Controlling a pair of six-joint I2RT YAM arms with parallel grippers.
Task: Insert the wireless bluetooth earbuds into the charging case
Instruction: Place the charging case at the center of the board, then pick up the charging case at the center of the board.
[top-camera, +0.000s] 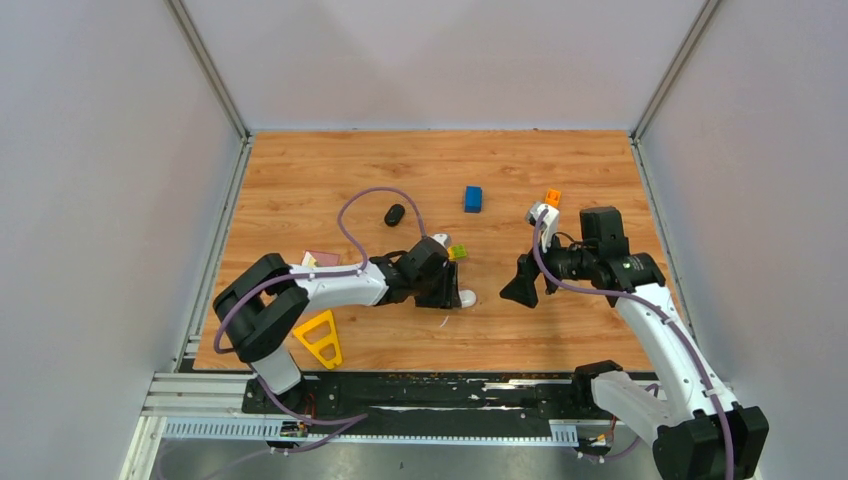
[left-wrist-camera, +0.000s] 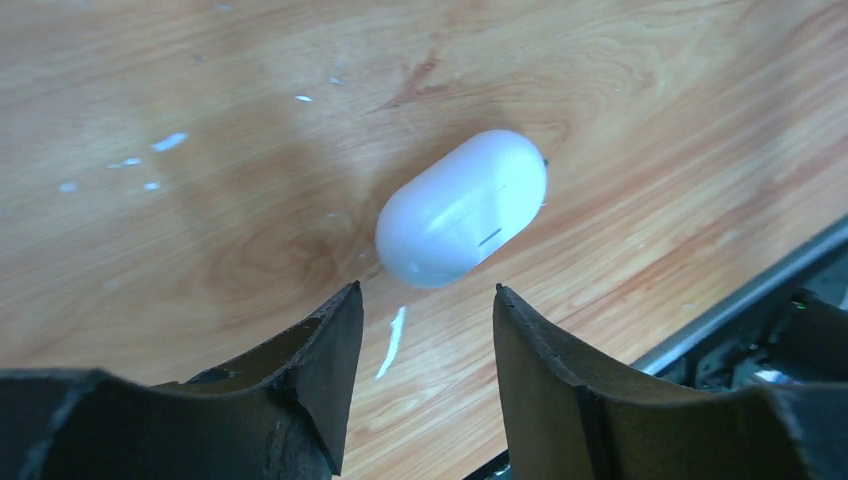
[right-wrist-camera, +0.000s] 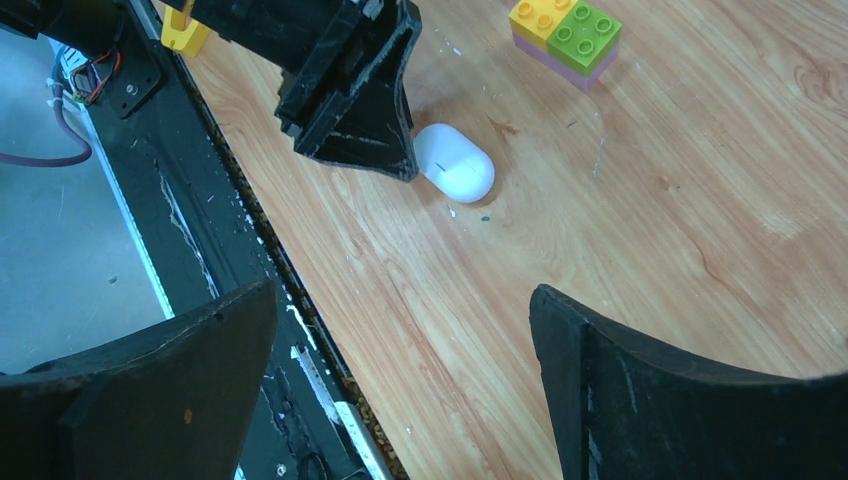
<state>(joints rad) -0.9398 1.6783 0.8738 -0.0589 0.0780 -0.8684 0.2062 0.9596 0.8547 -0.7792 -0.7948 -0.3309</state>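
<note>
Left end effector (left-wrist-camera: 425, 300), jaws parted, sits low with the white earbud (left-wrist-camera: 462, 208) case lying on the tabletop (left-wrist-camera: 200, 150) just beyond its tips. I'd ease forward, straddle its narrow sides, then close gently. Right end effector (top-camera: 520, 290) hangs open nearby; a black earbud (top-camera: 394, 214) lies farther back.

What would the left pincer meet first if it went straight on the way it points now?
The white capsule-shaped case, lying just ahead of the open left pincer; depth is unclear, so the tabletop may come first.
</note>
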